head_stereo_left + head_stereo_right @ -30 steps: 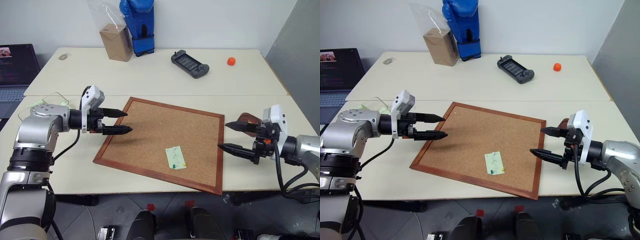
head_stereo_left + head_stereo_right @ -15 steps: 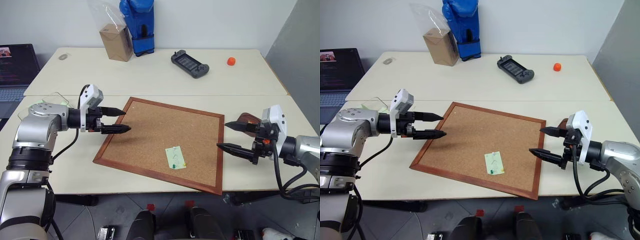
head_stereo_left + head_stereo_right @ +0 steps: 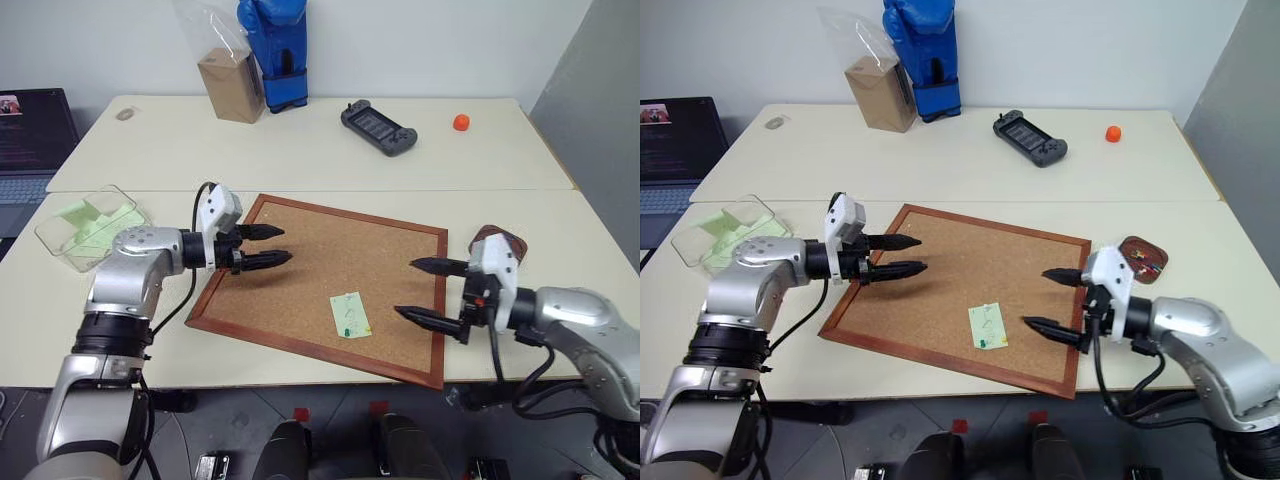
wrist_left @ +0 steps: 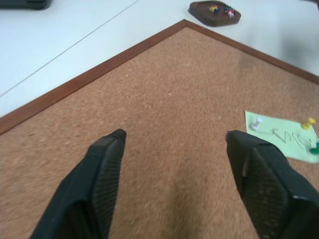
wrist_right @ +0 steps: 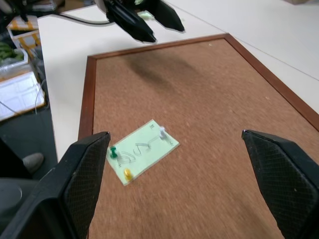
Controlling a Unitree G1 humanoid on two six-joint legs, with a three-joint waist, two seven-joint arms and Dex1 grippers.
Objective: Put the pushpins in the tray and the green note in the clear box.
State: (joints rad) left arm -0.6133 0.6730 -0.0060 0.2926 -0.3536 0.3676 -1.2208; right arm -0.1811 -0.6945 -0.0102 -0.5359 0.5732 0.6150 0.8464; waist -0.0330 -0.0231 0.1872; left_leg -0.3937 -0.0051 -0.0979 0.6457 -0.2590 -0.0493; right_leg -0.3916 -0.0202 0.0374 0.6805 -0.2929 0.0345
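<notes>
both grippers (image 3: 262, 246) (image 3: 418, 292) now nearer green note (image 3: 350, 314)

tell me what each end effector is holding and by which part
Nothing is held. The left end effector and right end effector both hover open above the cork board.

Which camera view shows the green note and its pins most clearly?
The right wrist view: the green note lies whole on the cork board, with green, yellow and white pins distinct. The left wrist view shows it at the frame's edge. Both eye views show it small, pins barely visible.

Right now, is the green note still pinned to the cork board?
Yes, pinned. The green note lies flat on the cork board with pushpins stuck through it.
</notes>
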